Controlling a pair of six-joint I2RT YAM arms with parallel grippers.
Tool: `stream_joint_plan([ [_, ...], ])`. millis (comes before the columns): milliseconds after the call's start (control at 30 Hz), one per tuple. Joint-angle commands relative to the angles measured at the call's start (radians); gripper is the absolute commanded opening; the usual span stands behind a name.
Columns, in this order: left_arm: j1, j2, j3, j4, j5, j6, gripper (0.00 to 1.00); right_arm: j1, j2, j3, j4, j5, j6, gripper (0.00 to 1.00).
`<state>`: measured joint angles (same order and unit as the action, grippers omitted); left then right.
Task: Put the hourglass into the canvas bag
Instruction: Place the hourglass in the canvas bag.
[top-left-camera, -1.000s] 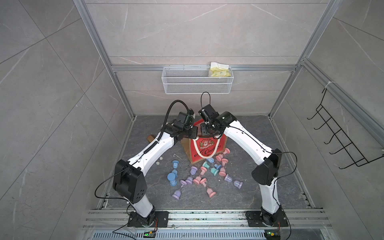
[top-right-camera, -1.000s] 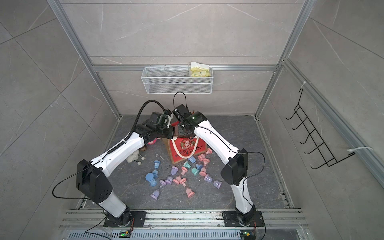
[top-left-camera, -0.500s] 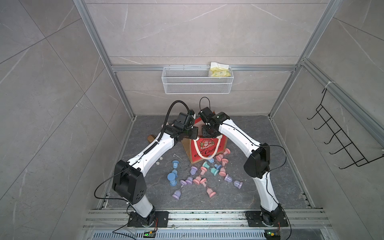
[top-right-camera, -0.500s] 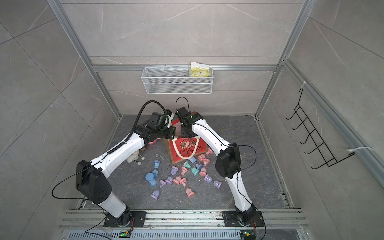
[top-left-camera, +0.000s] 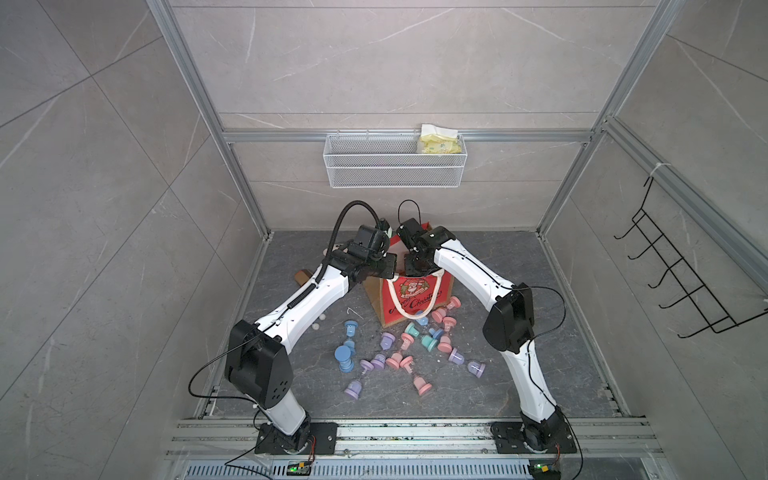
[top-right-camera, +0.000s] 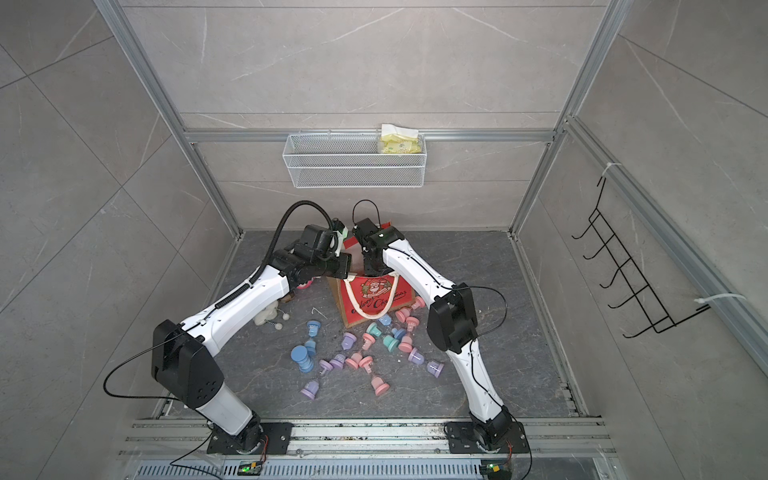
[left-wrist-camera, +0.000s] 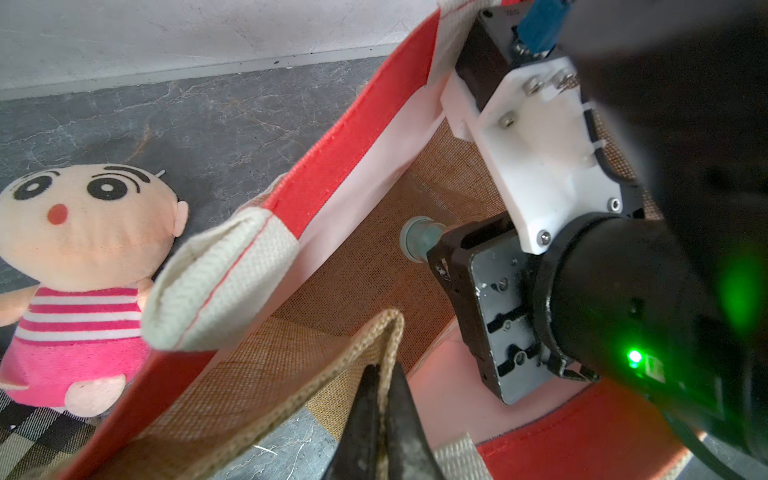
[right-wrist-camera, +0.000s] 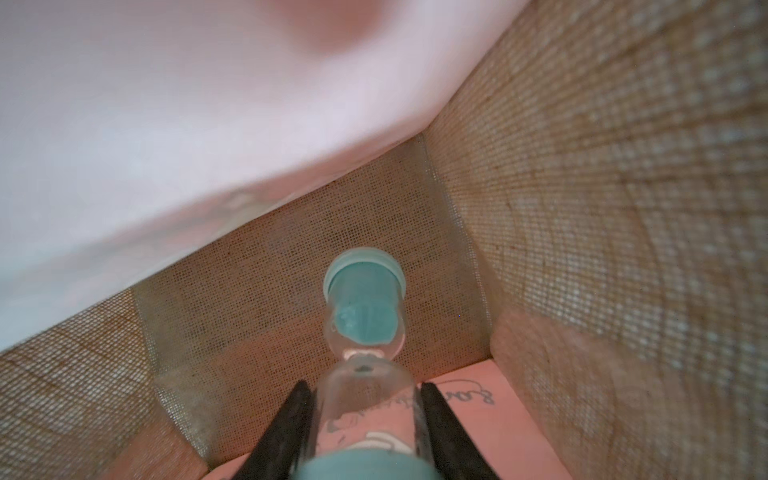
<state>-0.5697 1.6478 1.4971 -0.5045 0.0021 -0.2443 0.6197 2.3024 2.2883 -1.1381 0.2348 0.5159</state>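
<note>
The canvas bag (top-left-camera: 411, 295) (top-right-camera: 374, 295) stands on the floor with its red Santa front facing the arms' bases. My left gripper (left-wrist-camera: 384, 374) is shut on the bag's tan burlap rim (left-wrist-camera: 365, 332) and holds the mouth apart. My right gripper (right-wrist-camera: 365, 386) reaches down inside the bag. Its fingers (right-wrist-camera: 299, 407) press on the clear bulb of a teal hourglass (right-wrist-camera: 363, 307), whose far cap points at the burlap bottom. That teal cap (left-wrist-camera: 422, 239) also shows in the left wrist view, past the right gripper's body. In both top views the arms hide the hourglass.
Several pastel hourglasses (top-left-camera: 399, 345) lie scattered in front of the bag, with a blue one (top-left-camera: 345, 357) at their left. A plush doll (left-wrist-camera: 83, 257) lies beside the bag. A white wire basket (top-left-camera: 395, 162) hangs on the back wall and a black hook rack (top-left-camera: 685, 282) on the right wall.
The right arm's elbow swung inward while its gripper went down into the bag. The left arm has held still on the rim.
</note>
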Motion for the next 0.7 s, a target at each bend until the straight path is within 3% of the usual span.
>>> stream_joint_plan([
  [0,-0.003,-0.016,0.007,0.037,-0.009,-0.013,0.0,-0.01,0.014,0.04,-0.029,0.004,0.012,0.47],
  [167,-0.003,-0.01,0.012,0.026,-0.02,-0.013,0.11,-0.011,0.008,0.071,-0.049,0.0,0.003,0.57],
  [300,-0.004,-0.005,0.023,0.014,-0.035,-0.015,0.29,-0.011,-0.019,0.088,-0.059,-0.003,-0.003,0.65],
  [667,-0.004,0.007,0.082,-0.028,-0.066,-0.016,0.63,-0.011,-0.189,0.06,-0.04,-0.056,-0.033,0.76],
])
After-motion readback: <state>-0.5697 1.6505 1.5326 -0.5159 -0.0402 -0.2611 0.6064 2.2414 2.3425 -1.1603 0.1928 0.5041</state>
